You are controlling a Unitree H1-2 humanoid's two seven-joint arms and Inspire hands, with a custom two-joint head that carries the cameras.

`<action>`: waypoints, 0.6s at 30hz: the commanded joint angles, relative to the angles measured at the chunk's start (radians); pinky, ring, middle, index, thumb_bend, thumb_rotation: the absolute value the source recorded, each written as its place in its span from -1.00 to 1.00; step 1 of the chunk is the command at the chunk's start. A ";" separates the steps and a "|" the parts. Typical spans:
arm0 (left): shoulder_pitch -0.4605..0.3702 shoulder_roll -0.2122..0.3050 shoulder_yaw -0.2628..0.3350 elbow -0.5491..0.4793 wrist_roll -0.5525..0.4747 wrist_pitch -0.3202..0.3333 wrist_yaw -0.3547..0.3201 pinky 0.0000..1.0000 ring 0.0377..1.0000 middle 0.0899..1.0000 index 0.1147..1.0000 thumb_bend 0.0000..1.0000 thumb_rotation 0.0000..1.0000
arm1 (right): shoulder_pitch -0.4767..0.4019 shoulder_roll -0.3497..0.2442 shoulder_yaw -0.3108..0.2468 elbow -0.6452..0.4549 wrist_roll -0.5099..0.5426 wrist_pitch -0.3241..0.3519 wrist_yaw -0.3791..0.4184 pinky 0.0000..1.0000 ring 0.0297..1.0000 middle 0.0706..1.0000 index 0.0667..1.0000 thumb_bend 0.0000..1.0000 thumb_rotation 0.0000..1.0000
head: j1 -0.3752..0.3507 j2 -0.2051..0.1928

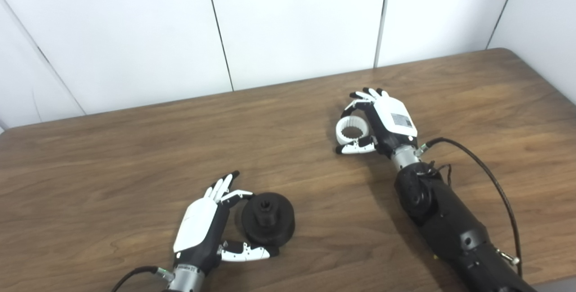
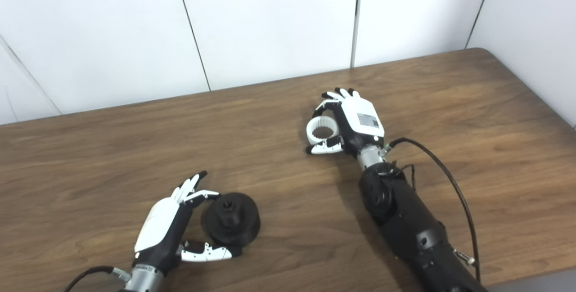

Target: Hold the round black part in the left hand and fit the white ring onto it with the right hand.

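Left hand (image 1: 204, 229) cups the round black part (image 1: 267, 224) on the table (image 1: 112, 161), fingers not yet closed; right hand (image 1: 382, 121) pinches the white ring (image 1: 353, 131). Both need firm, centred grips before lifting.

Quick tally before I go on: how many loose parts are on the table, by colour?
Black: 1, the round black part, on the table between the left hand's fingers and thumb.
White: 1, the white ring, between the right hand's fingers and thumb.
Total: 2 parts.
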 commanded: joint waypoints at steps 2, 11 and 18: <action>-0.006 0.005 0.009 -0.040 0.007 -0.001 0.001 1.00 1.00 1.00 0.21 0.92 -0.29 | -0.014 -0.024 -0.012 -0.007 -0.015 -0.015 -0.033 1.00 0.87 0.66 -0.10 0.03 -0.71 | -0.001 0.001; -0.008 0.005 0.013 -0.040 0.007 0.001 -0.003 1.00 1.00 1.00 0.20 0.92 -0.29 | -0.010 -0.023 -0.014 -0.023 -0.010 -0.035 -0.050 0.99 0.86 0.65 -0.10 0.04 -0.71 | -0.001 0.005; -0.011 0.001 0.019 -0.038 0.006 0.001 -0.008 1.00 1.00 1.00 0.21 0.92 -0.29 | 0.006 -0.017 -0.031 -0.104 0.008 -0.035 -0.031 1.00 0.91 0.67 -0.10 0.03 -0.71 | 0.001 0.006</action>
